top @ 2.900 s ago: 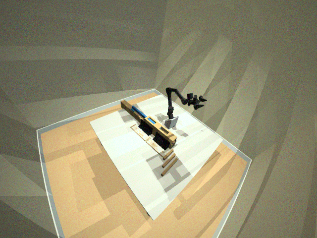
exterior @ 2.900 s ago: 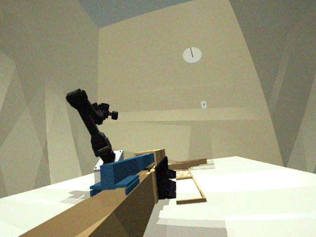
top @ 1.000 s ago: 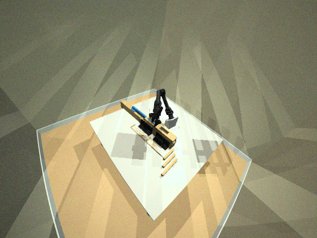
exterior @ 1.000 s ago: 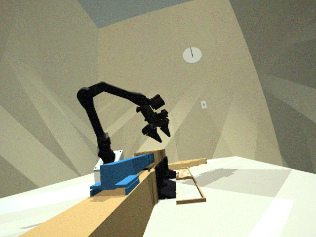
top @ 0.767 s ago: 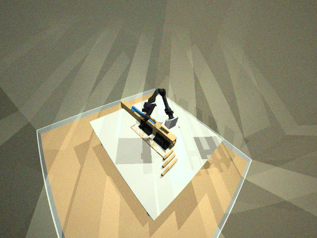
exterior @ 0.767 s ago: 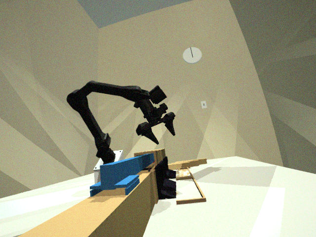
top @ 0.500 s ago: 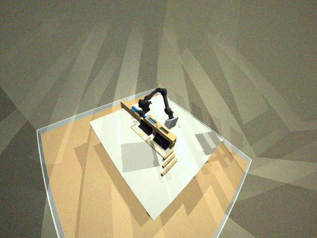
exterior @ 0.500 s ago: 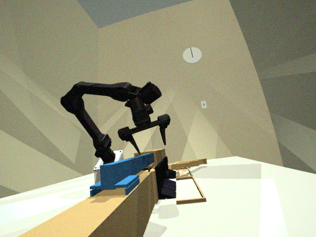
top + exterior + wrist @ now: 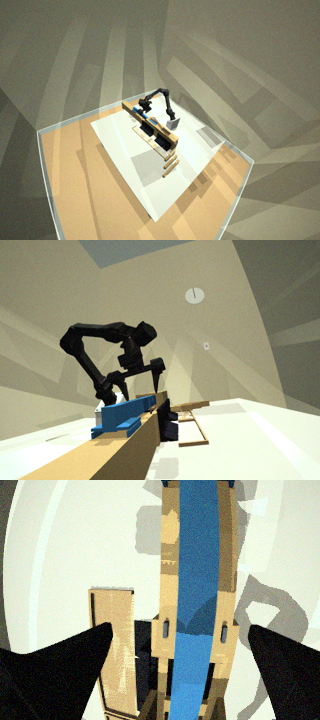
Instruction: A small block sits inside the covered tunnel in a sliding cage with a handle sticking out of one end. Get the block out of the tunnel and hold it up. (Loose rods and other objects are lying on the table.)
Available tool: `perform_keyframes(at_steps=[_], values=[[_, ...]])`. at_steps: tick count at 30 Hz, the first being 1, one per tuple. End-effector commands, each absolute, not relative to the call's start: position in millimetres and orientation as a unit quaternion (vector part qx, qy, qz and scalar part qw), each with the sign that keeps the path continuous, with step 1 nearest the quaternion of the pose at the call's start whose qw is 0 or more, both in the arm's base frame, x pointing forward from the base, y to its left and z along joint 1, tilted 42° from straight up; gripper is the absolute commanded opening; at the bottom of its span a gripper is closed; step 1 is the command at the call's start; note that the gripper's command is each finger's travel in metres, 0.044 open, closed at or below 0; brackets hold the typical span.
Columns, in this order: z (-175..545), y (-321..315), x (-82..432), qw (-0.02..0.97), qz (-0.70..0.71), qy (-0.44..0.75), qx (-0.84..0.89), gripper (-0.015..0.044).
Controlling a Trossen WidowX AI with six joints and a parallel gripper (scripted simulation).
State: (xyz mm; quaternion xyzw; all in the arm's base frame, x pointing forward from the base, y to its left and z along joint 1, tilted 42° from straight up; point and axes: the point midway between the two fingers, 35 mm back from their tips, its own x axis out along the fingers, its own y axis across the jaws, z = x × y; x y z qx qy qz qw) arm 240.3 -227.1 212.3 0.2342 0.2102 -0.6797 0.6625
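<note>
Wrist view shows my black two-fingered gripper [image 9: 145, 110] [image 9: 141, 396] [image 9: 182, 631] wide open and empty, over the long blue handle bar [image 9: 143, 114] [image 9: 124, 413] [image 9: 198, 560] on the wooden tunnel [image 9: 163, 129] [image 9: 162, 398] [image 9: 229, 645]. I can't see the small block.

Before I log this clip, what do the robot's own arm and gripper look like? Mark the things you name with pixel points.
The arm [image 9: 167, 102] [image 9: 90, 329] is black all over, with chunky angular joints joined by slimmer links. The gripper [image 9: 146, 109] [image 9: 141, 396] [image 9: 182, 631] is black too: a crossbar carries two separate fingers that taper to narrow tips. I can make out no cables or markings on either.
</note>
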Motion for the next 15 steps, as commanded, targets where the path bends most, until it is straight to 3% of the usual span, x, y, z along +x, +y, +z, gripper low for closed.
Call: perform_keyframes(at_steps=[1, 15], values=[[211, -231, 238, 0.662, -0.681, 0.206, 0.234, 0.044], [195, -246, 235, 0.662, -0.682, 0.206, 0.233, 0.044]])
